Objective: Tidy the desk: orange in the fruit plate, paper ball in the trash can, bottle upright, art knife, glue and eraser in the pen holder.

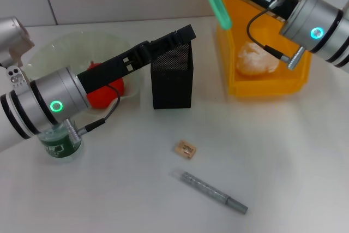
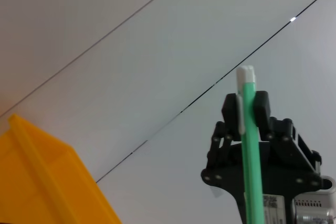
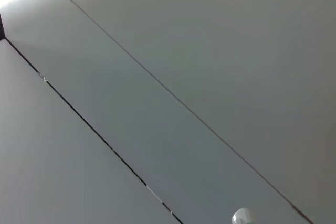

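Right end effector pinching green tool, held high, between pen holder and trash can. Left end effector hovering at holder rim; grip state cannot be told. Eraser and grey stick lying on tabletop. Advised: move left arm clear of the opening first. Centre tool over holder, turn upright, lower until tip sits inside mesh walls, then release. Avoid drift toward trash can.
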Tool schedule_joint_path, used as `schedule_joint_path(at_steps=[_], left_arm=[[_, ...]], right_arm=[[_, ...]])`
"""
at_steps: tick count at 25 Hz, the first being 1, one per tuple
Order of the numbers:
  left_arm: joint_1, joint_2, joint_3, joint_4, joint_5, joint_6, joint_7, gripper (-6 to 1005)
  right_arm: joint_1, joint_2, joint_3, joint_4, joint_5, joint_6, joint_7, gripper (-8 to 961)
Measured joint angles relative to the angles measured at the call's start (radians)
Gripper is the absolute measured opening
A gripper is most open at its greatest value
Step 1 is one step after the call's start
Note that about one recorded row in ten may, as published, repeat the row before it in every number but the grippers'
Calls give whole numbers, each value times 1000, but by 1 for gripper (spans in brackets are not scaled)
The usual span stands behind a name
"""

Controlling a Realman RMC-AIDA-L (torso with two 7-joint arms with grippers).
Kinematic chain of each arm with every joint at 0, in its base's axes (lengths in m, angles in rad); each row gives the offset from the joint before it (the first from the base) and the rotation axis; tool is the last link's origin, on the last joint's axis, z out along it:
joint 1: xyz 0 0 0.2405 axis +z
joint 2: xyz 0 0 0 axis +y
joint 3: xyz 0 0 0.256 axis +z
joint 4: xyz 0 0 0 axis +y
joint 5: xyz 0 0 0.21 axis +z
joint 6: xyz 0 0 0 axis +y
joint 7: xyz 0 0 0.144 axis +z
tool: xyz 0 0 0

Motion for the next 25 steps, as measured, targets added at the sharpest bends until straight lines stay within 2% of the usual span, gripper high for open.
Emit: schedule_joint_path(at_steps=[7,14,25], left_arm=[[0,0,6,1,-10,14,1,601],[-3,0,65,18,-62,12,7,601],[-11,0,69,18,-67,7,19,601]], right_arm=[[10,3,-8,10,5,17,-15,168],[18,4,-8,16,7,25,-16,168],[32,5,-8,35,9,25,-18,168]])
